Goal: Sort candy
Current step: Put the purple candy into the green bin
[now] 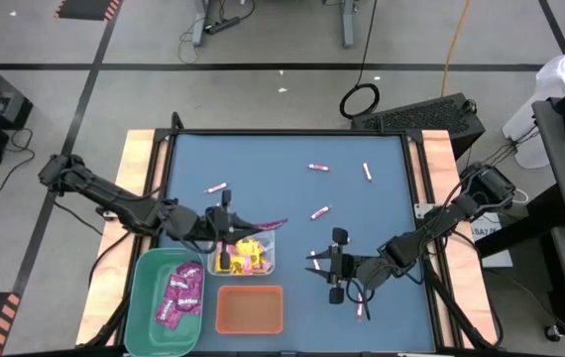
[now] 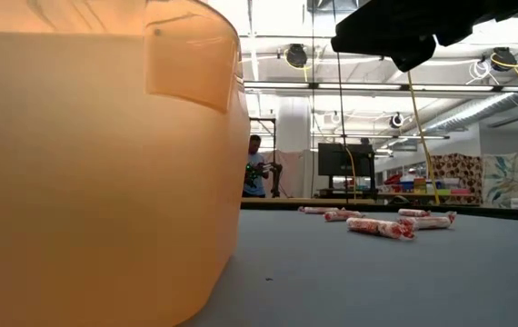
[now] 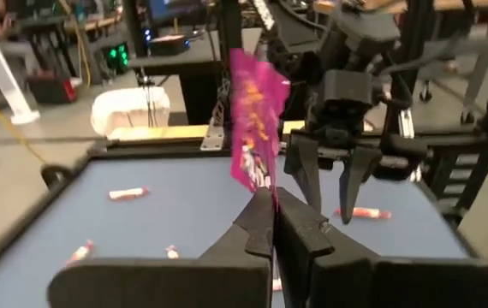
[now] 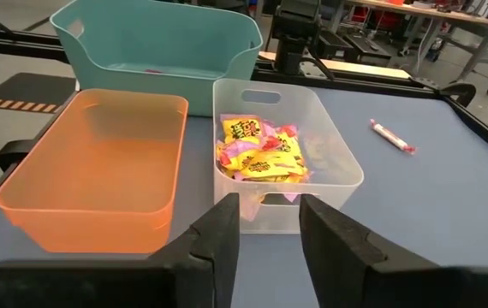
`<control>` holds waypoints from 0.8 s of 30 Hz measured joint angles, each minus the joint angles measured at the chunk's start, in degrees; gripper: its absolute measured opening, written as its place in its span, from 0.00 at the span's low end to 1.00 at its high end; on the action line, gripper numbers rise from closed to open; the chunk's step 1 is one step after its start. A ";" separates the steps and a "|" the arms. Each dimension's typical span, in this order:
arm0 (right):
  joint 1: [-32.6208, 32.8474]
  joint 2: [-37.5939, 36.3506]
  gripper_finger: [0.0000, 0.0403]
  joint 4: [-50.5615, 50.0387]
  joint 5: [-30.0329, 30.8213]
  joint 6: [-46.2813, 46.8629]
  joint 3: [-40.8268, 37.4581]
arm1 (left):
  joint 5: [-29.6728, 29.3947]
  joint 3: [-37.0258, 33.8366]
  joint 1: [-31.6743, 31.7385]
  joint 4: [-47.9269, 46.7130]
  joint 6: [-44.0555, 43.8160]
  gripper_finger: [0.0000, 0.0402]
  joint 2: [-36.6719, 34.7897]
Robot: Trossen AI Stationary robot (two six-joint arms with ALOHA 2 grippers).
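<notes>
- The blue surface (image 1: 287,228) carries three bins along its near edge: a green bin (image 1: 144,297), an orange bin (image 1: 250,308) with nothing visible in it, and a clear bin (image 1: 263,260).
- The left end effector (image 1: 231,230) hovers high above the clear bin, fingers pinched tight on one magenta packet (image 3: 255,128), which hangs out past the fingertips (it shows plainly from the left wrist).
- The right end effector (image 1: 328,266) is held well above the surface to the right of the bins, fingers partly apart with nothing between them; two pink-and-white sticks lie beneath or beside that arm.
- Green bin: a heap of magenta packets (image 1: 180,293), too overlapped to count.
- Clear bin: a mix of yellow packets (image 4: 261,150) and some pink wrappers, also uncountable.
- Four more sticks (image 1: 318,168) lie scattered farther back on the surface.
</notes>
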 joint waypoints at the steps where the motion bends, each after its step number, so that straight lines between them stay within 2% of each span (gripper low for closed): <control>1: 0.00 0.00 0.28 0.01 0.00 0.00 0.00 | 0.03 0.00 -0.09 -0.16 1.61 0.01 -0.14; 6: 0.02 0.00 0.28 -0.11 -0.02 -0.02 0.00 | 0.11 0.00 -0.53 -0.08 9.95 0.01 -0.41; 11: 0.03 0.00 0.28 -1.02 -0.02 -0.02 0.00 | 0.17 0.00 -1.43 -0.46 22.22 0.01 -0.41; 19: 0.04 0.02 0.28 -1.98 -0.07 -0.02 0.00 | 0.17 0.00 -5.63 -0.35 40.30 0.01 -0.41; 24: 0.04 0.02 0.28 -1.98 -0.37 1.20 0.00 | -2.37 0.00 -9.14 -0.54 42.65 0.01 -0.41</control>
